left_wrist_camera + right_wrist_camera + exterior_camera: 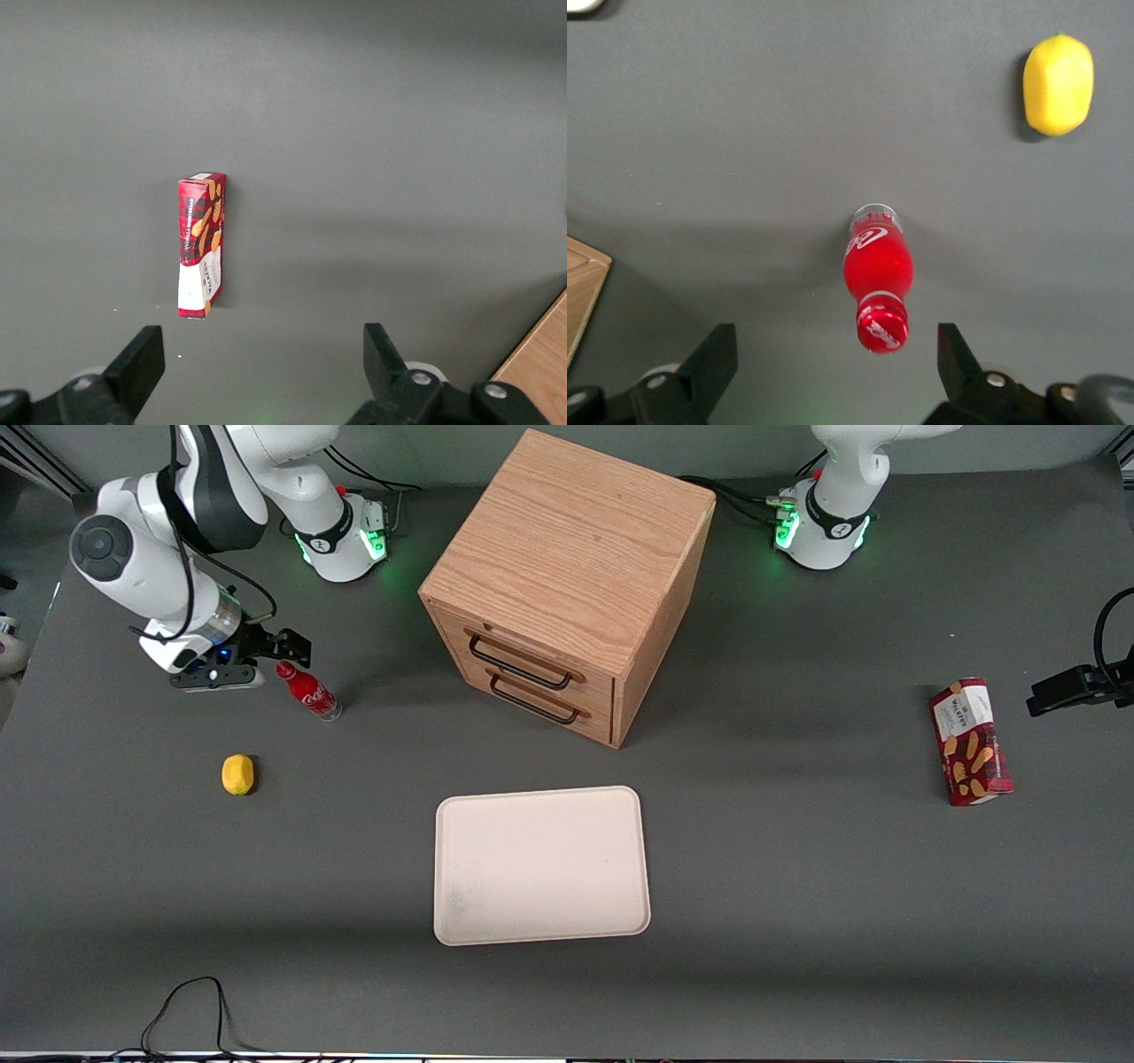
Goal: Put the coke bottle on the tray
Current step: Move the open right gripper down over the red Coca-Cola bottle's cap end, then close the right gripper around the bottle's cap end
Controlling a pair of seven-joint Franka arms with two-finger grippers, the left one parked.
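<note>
The front view looks steeply down on the whole bench point(797, 921), while the right wrist camera hangs close above the coke bottle point(874, 266), between the gripper point(835, 367) fingers, sharing that working-arm end.

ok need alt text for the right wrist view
A red coke bottle stands on a grey table, centred between the open gripper jaws just above it. A lemon lies on the table nearby.

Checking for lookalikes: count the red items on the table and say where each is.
2. The coke bottle stands by the gripper, its fingers open; the biscuit box lies toward the parked arm's end.
</note>
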